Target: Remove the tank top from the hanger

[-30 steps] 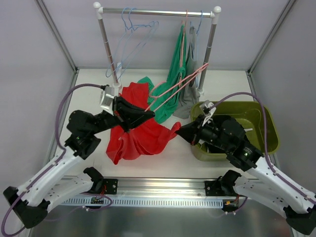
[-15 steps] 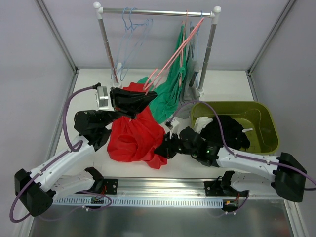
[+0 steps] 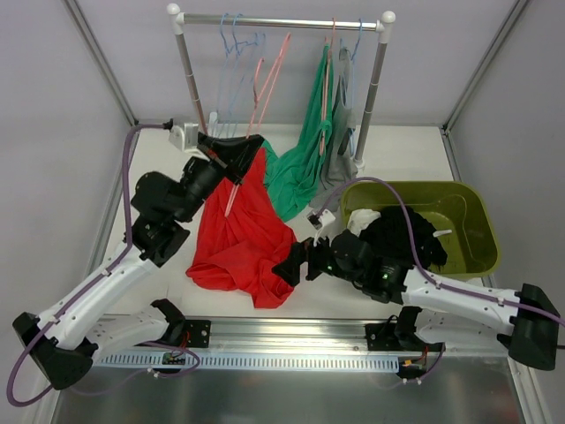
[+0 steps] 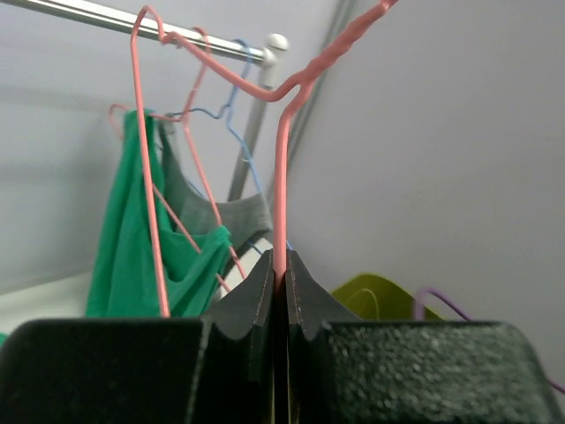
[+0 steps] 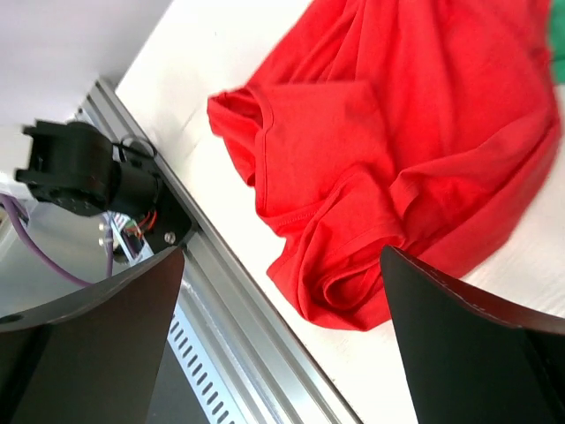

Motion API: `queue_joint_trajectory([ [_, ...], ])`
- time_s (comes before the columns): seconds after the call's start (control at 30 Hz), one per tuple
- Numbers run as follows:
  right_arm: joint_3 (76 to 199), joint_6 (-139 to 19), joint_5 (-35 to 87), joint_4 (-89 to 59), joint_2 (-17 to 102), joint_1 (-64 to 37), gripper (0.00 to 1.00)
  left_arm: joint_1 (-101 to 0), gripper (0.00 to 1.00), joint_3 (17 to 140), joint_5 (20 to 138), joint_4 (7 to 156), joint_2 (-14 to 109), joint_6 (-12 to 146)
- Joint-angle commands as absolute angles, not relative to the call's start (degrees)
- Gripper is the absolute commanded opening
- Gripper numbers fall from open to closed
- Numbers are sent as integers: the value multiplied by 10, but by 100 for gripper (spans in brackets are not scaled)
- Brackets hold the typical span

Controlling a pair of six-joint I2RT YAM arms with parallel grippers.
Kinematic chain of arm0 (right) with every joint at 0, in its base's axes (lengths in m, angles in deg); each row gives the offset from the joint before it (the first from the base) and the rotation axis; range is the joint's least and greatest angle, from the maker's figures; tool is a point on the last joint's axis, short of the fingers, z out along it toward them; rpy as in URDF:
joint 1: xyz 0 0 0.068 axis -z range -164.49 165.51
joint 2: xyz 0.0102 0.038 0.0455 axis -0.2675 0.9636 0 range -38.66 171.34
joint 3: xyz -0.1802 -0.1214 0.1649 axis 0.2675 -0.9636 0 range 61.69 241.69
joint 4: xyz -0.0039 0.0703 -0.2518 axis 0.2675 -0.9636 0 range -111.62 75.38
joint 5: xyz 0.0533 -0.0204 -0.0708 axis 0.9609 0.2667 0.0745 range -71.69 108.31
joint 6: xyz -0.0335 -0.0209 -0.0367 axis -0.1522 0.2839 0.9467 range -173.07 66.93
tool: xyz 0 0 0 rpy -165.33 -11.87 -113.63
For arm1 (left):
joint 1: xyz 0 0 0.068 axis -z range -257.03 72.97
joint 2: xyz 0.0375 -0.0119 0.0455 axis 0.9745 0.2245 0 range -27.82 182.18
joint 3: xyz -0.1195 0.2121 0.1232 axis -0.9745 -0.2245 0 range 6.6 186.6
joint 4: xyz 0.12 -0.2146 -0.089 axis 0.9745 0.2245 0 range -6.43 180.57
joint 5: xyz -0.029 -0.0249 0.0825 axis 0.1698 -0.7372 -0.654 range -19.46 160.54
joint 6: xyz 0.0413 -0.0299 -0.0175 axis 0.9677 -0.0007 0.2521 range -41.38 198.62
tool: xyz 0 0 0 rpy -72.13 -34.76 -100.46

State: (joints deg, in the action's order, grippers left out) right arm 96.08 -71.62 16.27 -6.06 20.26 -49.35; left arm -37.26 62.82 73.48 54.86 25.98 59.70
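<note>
The red tank top (image 3: 238, 243) (image 5: 380, 124) lies crumpled on the white table. Its upper end reaches under my left gripper (image 3: 250, 146) (image 4: 282, 276), which is shut on the wire of the pink hanger (image 3: 265, 84) (image 4: 281, 177). The hanger slants up towards the rack's rail (image 3: 282, 21), its lower end over the red cloth. I cannot tell whether the cloth still hangs on it. My right gripper (image 3: 296, 263) (image 5: 282, 291) stands open low over the top's near-right hem, with nothing between its fingers.
On the rail hang blue wire hangers (image 3: 237, 53), a green top (image 3: 305, 155) (image 4: 124, 247) and a grey top (image 3: 340, 155) on their own hangers. An olive bin (image 3: 472, 216) with dark clothes stands at the right. The metal front rail (image 5: 221, 300) runs close under the right gripper.
The right gripper has opened and let go of the red top, which now lies on the table. The left gripper has lifted the pink hanger up and back towards the rail.
</note>
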Motion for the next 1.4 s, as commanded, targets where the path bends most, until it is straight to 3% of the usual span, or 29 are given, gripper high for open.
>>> queue_joint_trajectory([
  [0.0, 970, -692, 101, -92, 146, -496, 99, -370, 0, 747, 625, 684, 338, 574],
  [0.27, 947, -699, 68, -137, 50, -496, 99, -438, 0, 998, 616, 877, 544, 468],
  [0.57, 927, -692, 36, -197, -30, -495, 99, -497, 0, 1112, 629, 881, 642, 418],
  [0.83, 918, -691, 33, -196, -25, -495, 99, -526, 0, 1149, 656, 882, 700, 392],
  [1.2, 926, -675, 34, -180, 17, -495, 99, -558, 0, 1102, 704, 883, 700, 372],
  [1.37, 932, -663, 42, -159, 46, -496, 99, -562, 8, 1111, 737, 885, 692, 389],
])
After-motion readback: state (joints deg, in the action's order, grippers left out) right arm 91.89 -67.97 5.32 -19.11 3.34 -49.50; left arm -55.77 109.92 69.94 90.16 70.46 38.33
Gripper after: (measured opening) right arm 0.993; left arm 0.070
